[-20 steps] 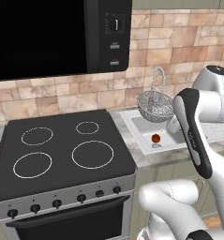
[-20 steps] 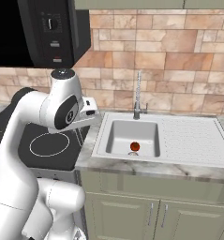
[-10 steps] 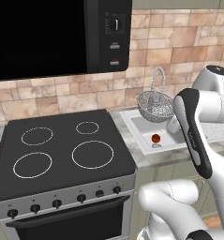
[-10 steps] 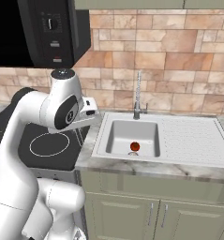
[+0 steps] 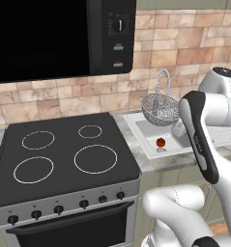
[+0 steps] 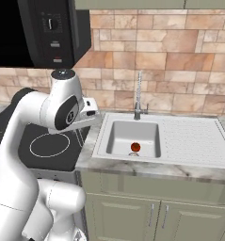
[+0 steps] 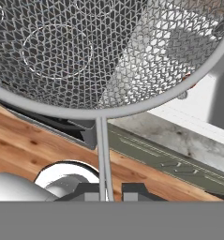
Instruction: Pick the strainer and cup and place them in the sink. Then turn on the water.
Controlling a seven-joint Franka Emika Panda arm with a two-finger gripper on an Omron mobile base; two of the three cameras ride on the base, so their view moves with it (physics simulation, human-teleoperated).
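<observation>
Hand view shows the pincer (image 7: 105, 191) nearly closed on the thin handle of the strainer (image 7: 99, 56), whose mesh bowl spreads across the upper frame, carried by that handle so it hangs to the left of the sink (image 5: 148, 129)

The strainer (image 5: 160, 109) is a round bowl of speckled grey metal mesh with a plain grey rim. It hangs in the air, clear of any surface, to the left of the sink (image 5: 145, 138). In the hand view its thin straight handle (image 7: 103, 154) runs down from the rim. The sink (image 6: 180, 140) is a white rectangular basin with a ribbed white drainboard on its right side, set into the worktop. The tall slim chrome faucet (image 6: 138, 96) stands upright at the middle of the basin's back edge.
</observation>
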